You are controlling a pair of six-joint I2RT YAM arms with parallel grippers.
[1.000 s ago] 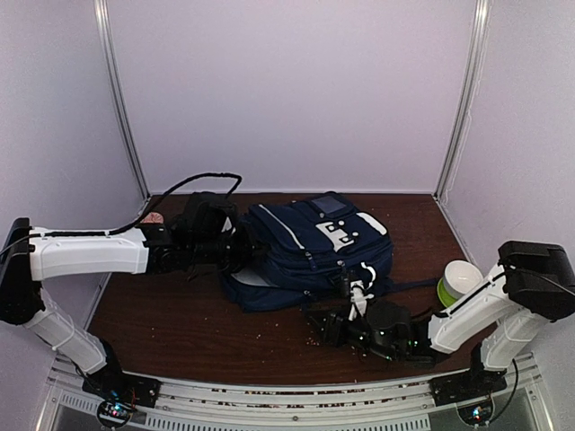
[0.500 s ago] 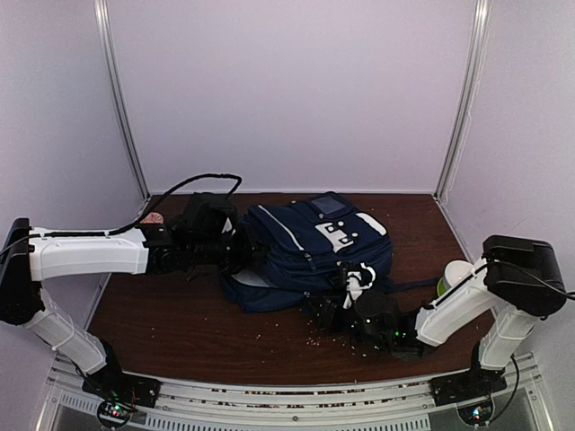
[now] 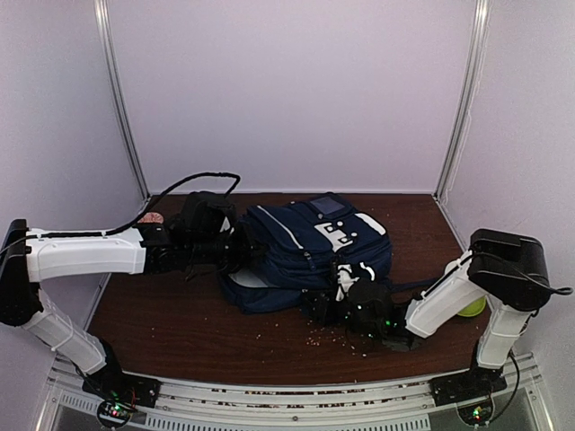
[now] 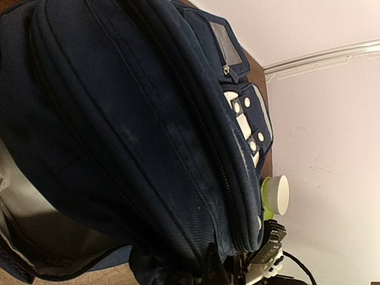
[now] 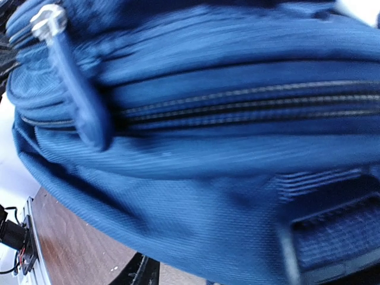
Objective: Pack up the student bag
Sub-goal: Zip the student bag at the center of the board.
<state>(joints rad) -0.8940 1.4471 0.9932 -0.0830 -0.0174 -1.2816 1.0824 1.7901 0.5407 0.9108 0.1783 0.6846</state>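
The student bag [image 3: 310, 241], navy blue with white patches, lies flat in the middle of the table. My left gripper [image 3: 241, 254] is at its left end, where the open mouth shows grey lining [image 4: 35, 219]. In the left wrist view my dark fingertip [image 4: 215, 268] is pinched into bunched fabric of the bag [image 4: 136, 119]. My right gripper [image 3: 325, 308] is pressed against the bag's near edge. The right wrist view is filled with the bag [image 5: 196, 196], with a zip pull [image 5: 47, 21] at top left. Only one dark finger [image 5: 138, 270] shows there.
A green cup [image 3: 473, 307] stands at the right, mostly hidden behind my right arm; it also shows in the left wrist view [image 4: 276, 195]. Small crumbs [image 3: 334, 339] lie on the brown table in front of the bag. A pink object [image 3: 153, 217] sits at the back left corner.
My right arm has swung left and forward, bringing its gripper up against the bag's near edge and covering most of the cup. The left arm and bag have barely moved.
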